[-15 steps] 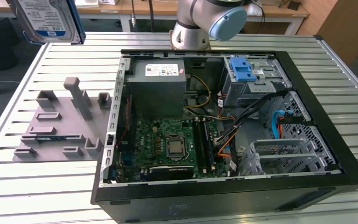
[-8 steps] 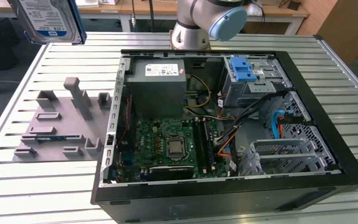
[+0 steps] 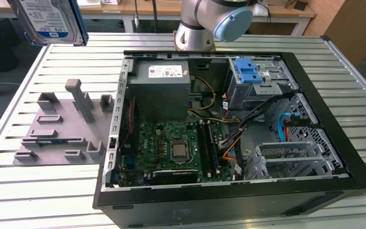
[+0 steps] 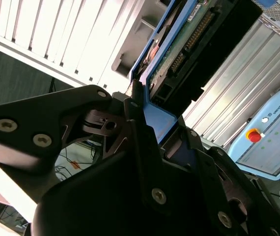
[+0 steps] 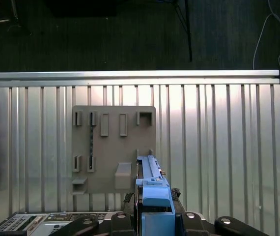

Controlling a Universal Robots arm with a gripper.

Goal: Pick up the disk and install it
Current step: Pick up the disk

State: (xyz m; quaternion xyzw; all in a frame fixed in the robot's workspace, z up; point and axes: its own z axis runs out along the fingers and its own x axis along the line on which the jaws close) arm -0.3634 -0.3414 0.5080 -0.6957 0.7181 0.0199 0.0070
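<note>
The disk (image 3: 49,21), a silver hard drive with a blue-and-white label in a blue bracket, hangs high in the air at the exterior view's upper left, above the table's far corner. In the second wrist view my gripper (image 4: 157,123) is shut on the blue bracket edge of the disk (image 4: 194,34), whose circuit-board side and connectors face that camera. In the first wrist view the disk (image 5: 152,189) is seen edge-on, upright between the black fingers (image 5: 186,216), above the grey holder plate (image 5: 113,147).
The open computer case (image 3: 113,143) lies on the slatted metal table (image 3: 17,191), with a blue-latched drive bay (image 3: 249,71) at its far right. The grey holder plate (image 3: 62,129) sits left of the case. The arm's base (image 3: 202,28) stands behind it. A light-blue pendant (image 4: 272,142) lies nearby.
</note>
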